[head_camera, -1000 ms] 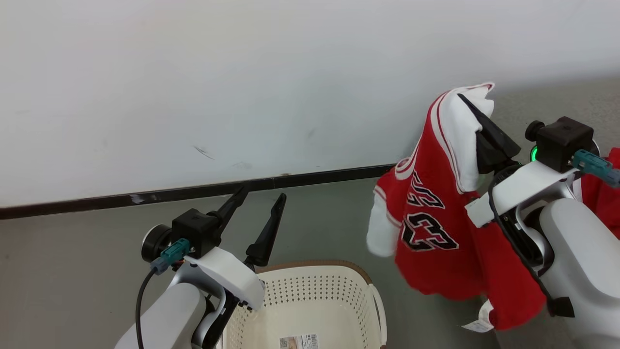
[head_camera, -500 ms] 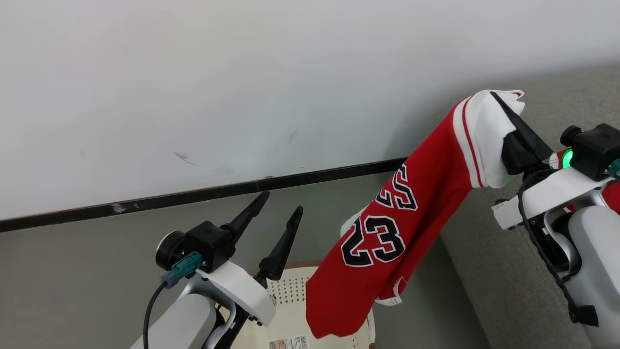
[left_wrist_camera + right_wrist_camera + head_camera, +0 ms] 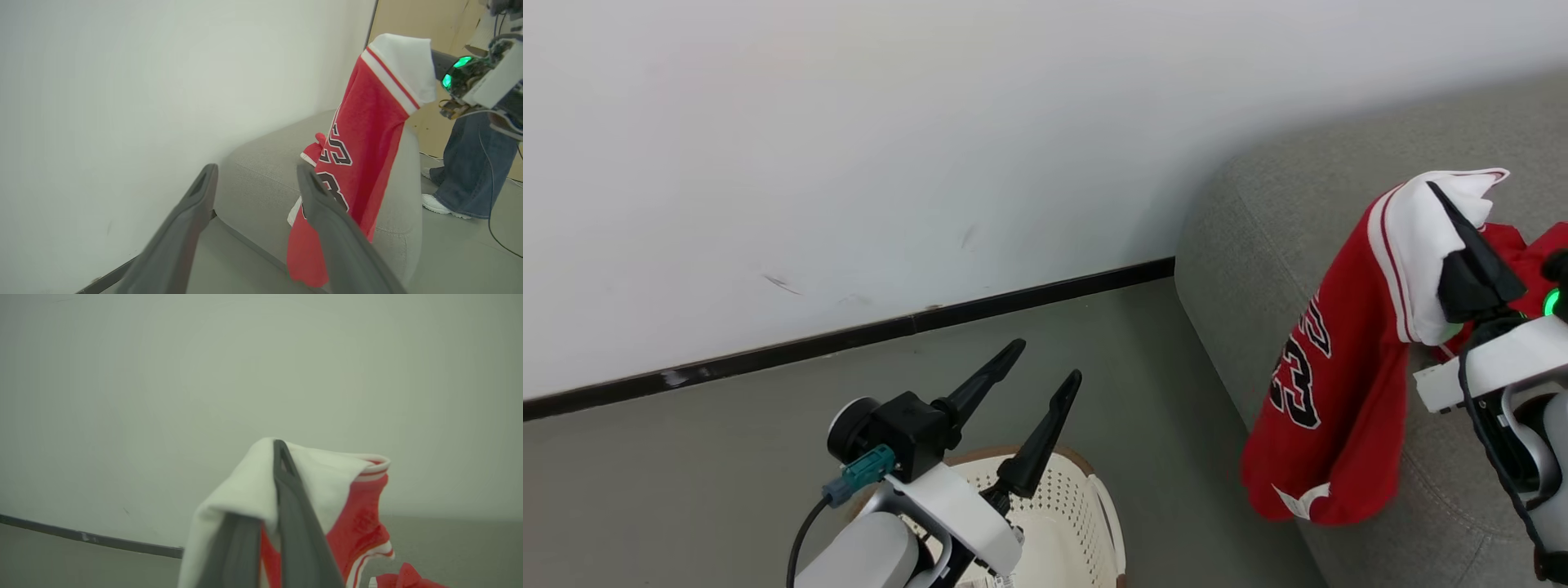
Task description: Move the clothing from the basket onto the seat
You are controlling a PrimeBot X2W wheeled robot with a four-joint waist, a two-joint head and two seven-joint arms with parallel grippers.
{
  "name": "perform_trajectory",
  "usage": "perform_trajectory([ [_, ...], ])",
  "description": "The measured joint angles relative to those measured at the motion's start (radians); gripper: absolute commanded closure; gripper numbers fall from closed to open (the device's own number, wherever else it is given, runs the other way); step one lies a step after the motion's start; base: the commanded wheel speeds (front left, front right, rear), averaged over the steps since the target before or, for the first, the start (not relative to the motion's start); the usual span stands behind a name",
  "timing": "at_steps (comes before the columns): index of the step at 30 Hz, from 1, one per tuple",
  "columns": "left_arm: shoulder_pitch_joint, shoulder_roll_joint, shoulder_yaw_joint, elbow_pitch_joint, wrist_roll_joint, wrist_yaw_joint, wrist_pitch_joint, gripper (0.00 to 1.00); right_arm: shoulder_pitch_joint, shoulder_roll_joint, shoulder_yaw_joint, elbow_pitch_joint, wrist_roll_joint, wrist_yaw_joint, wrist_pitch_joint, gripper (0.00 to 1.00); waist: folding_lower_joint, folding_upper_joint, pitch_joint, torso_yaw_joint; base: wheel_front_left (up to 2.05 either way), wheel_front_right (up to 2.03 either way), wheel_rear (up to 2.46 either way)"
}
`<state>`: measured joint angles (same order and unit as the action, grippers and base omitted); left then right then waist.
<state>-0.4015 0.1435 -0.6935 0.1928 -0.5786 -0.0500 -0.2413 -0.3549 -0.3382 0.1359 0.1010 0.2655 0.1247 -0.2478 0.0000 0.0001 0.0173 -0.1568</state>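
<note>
Bright, even diffuse light; soft shadows; rt wrist view hazy, greenish (foreground blurred).

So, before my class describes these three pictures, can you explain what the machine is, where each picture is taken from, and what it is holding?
It is a wheeled robot with two arms. One picture looks down from its head; the other two look along each arm's fingers. The right tool is shut on a red jersey, which hangs at the grey sofa's end. The left tool is open and empty, near the white basket. A person's legs stand beyond the sofa.
</note>
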Motion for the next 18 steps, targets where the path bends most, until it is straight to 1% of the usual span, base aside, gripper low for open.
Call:
perform_trajectory([
  [4,0.005,-0.015,-0.007,-0.018,0.0,-0.007,-0.002,0.0,0.026,-0.004,-0.04,-0.02,-0.004,0.0,0.0,1.0,0.0,0.0,0.001,-0.024,0.0,0.0,0.0],
  [8,0.005,-0.016,-0.008,-0.029,0.002,-0.007,-0.004,0.0,0.048,-0.003,-0.064,-0.03,-0.004,0.0,0.0,1.0,0.0,0.0,0.003,-0.048,0.0,0.0,0.0],
  [11,0.006,-0.016,-0.009,-0.038,0.011,-0.007,-0.004,0.0,0.06,0.005,-0.063,-0.03,0.001,0.0,0.0,1.0,0.0,0.0,0.006,-0.063,0.0,0.0,0.0],
  [14,0.014,-0.016,-0.011,-0.047,0.02,-0.007,-0.007,0.0,0.065,0.019,-0.044,-0.022,0.029,0.0,0.0,1.0,0.0,0.0,0.013,-0.074,0.0,0.0,0.0],
  [18,0.023,-0.012,-0.011,-0.053,0.027,0.001,-0.007,0.0,0.058,0.021,-0.026,-0.003,0.066,0.0,0.002,1.0,0.0,0.0,0.028,-0.081,0.0,0.0,0.0],
])
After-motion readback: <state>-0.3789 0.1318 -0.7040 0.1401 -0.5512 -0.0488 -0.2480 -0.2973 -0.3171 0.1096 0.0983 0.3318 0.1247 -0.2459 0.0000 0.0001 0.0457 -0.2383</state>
